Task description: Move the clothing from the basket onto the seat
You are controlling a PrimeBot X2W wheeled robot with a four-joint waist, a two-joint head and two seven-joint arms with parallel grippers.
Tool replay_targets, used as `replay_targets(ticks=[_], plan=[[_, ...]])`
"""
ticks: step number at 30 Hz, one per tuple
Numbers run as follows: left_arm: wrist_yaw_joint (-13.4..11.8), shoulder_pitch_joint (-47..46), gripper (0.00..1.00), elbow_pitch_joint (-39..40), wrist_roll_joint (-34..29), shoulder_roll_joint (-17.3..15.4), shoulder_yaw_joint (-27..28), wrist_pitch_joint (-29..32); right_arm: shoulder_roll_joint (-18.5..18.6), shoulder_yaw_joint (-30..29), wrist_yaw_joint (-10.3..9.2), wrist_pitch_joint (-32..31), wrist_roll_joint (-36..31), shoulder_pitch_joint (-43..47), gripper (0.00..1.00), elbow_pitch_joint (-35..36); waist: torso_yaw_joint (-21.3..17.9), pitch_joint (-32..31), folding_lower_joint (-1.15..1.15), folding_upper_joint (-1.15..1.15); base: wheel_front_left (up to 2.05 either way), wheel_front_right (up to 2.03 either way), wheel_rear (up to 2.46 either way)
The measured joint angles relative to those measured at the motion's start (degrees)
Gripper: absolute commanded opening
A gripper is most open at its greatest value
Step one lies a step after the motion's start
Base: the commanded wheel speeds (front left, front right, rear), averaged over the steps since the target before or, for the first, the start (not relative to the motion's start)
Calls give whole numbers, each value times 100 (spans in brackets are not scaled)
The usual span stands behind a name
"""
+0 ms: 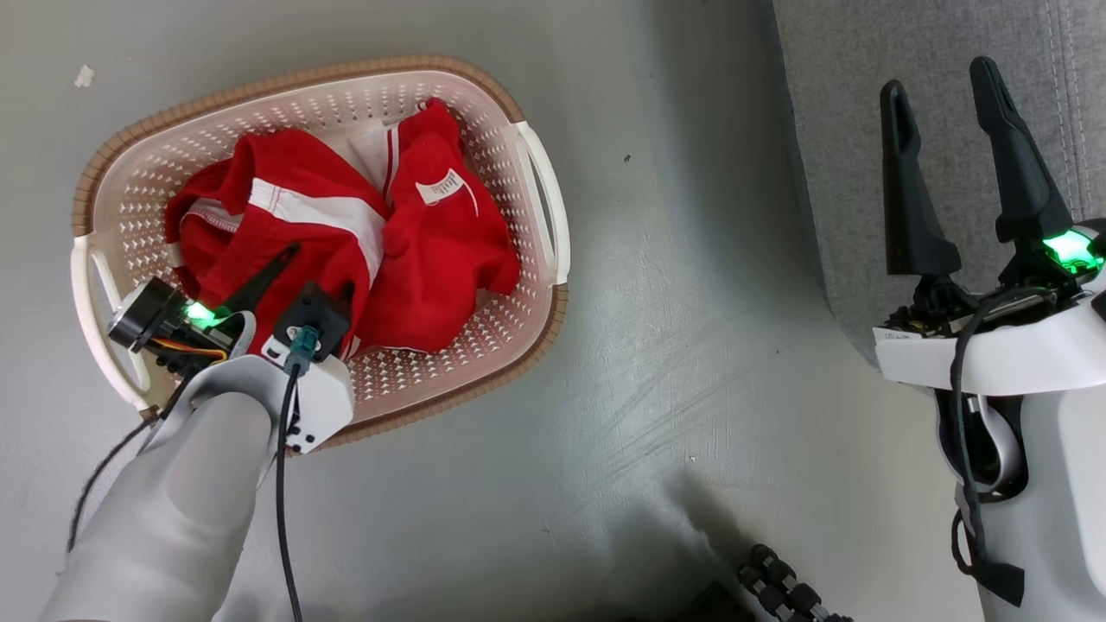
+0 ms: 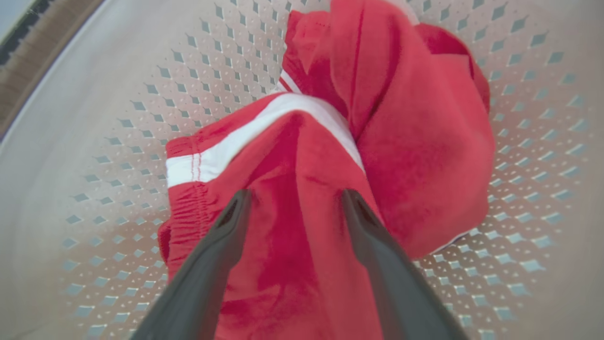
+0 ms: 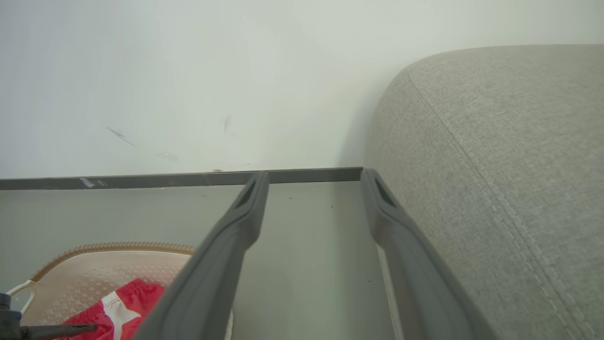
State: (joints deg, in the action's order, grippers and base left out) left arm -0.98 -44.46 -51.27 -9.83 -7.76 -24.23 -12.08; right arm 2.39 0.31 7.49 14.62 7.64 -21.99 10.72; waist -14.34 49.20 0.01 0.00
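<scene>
The cream basket [image 1: 484, 367] stands on the floor at the left, holding the red clothing. One garment with a white panel [image 1: 285, 212] lies left; the other, with a label [image 1: 441, 250], lies right. My left gripper [image 2: 296, 194] is down inside the basket, open, its fingers [image 1: 266, 278] straddling a raised fold of the white-panelled garment [image 2: 292, 156]; fabric lies between them, not pinched. The second garment [image 2: 424, 141] bunches beyond. My right gripper [image 1: 940, 78] stands open and holds nothing, above the left edge of the grey seat [image 1: 829, 130]. In the right wrist view the seat [image 3: 495, 165] rises beside that gripper [image 3: 315, 177].
Grey floor [image 1: 674, 302] separates the basket from the seat. A pale wall with a dark baseboard [image 3: 141, 180] runs behind both. A black ribbed object [image 1: 786, 587] lies at the bottom edge near my base. The basket's rim [image 3: 108, 248] and some red cloth [image 3: 127, 297] sit low left.
</scene>
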Motion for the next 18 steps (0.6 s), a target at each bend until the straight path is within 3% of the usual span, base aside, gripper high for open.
replay_targets(ticks=[6,7,8,10,18], plan=[[-78,-129,100,-232,-48,-21,-16,69,0,5,0,0,13,-86,100,-2,-50,119,0,0,0,0,0],[-97,-158,79,-258,-48,-15,-22,68,0,3,0,0,15,-87,100,-5,-58,136,0,0,0,0,0],[-97,-190,43,-285,-48,-5,-24,68,0,2,0,0,19,-88,100,-9,-64,151,0,0,0,0,0],[-132,-242,0,-320,-56,5,-32,68,0,-1,0,0,44,-107,100,-18,-74,179,0,0,0,0,0],[-241,-326,0,-438,-81,62,-29,12,0,-41,0,0,85,-282,100,-68,-69,173,0,0,0,0,0]])
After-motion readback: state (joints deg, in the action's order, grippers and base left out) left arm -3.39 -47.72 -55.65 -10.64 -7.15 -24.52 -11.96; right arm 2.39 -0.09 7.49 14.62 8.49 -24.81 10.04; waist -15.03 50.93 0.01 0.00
